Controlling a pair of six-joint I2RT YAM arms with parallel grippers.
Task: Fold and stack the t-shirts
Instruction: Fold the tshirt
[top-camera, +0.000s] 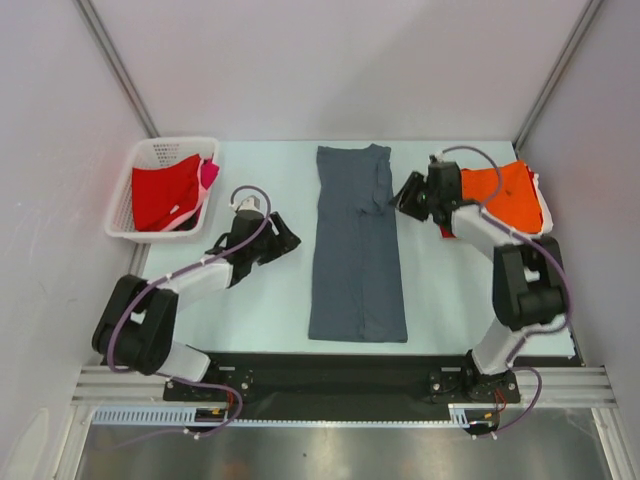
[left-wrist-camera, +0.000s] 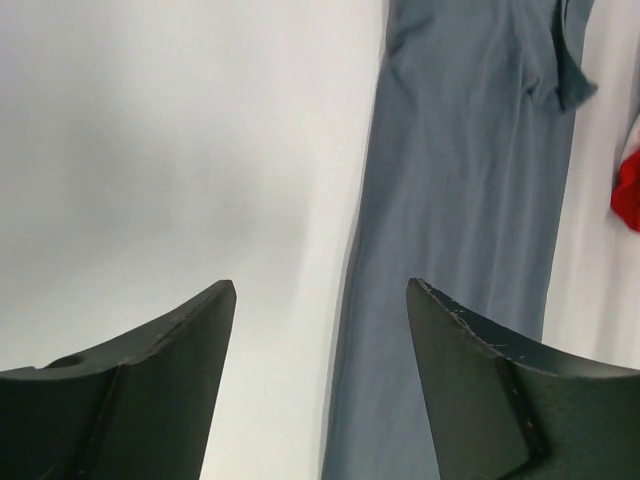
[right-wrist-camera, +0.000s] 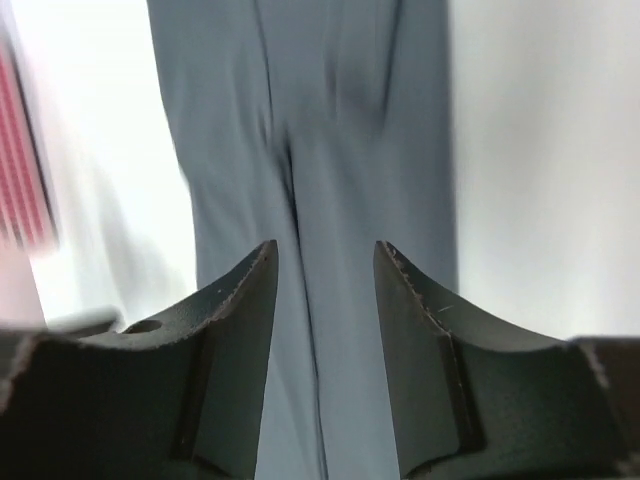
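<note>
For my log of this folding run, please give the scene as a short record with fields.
grey t-shirt: folded into a long strip, flat at table centre
orange t-shirt: far right
red t-shirt: in the white basket, far left
left tool: open, empty, left of grey t-shirt
right tool: open, empty, by its far right edge

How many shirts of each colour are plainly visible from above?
Grey shirt: 1
Orange shirt: 1
Red shirt: 1, in the basket
Pink shirt: 1, in the basket
Total: 4; a red scrap near the orange one is too small to count.
</note>
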